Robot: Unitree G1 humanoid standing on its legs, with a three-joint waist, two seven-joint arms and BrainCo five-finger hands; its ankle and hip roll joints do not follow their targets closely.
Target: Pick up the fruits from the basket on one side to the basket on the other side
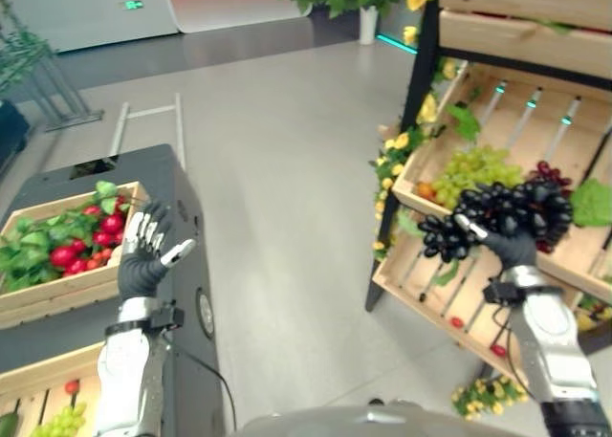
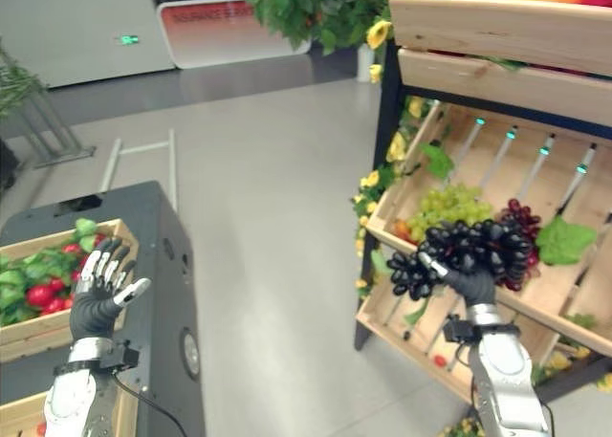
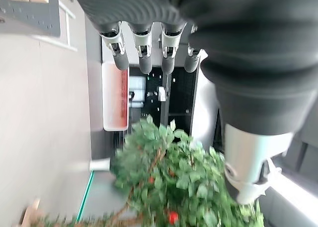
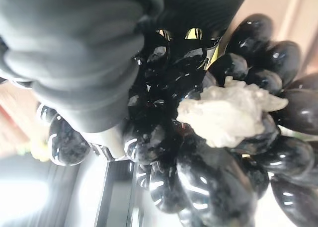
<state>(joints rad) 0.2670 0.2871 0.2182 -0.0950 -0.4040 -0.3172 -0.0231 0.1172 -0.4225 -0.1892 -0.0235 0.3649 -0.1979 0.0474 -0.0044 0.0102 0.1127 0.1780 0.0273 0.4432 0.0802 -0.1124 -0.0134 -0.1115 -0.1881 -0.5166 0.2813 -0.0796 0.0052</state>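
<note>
The right hand (image 1: 510, 249) has its fingers wrapped around a bunch of black grapes (image 1: 497, 217), lifted just above the wooden shelf crate (image 1: 449, 298). The left hand (image 1: 143, 255) is raised, fingers spread and holding nothing, beside the crate of red fruit (image 1: 57, 298). Carrying step, I'd say: the grapes must go into the wooden shelf crate.

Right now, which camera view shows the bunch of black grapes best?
The right eye view: the whole black grape bunch shows, gripped by the right hand above the wooden shelf crate. The left eye view shows it similarly. The right wrist view shows only close-up berries.
</note>
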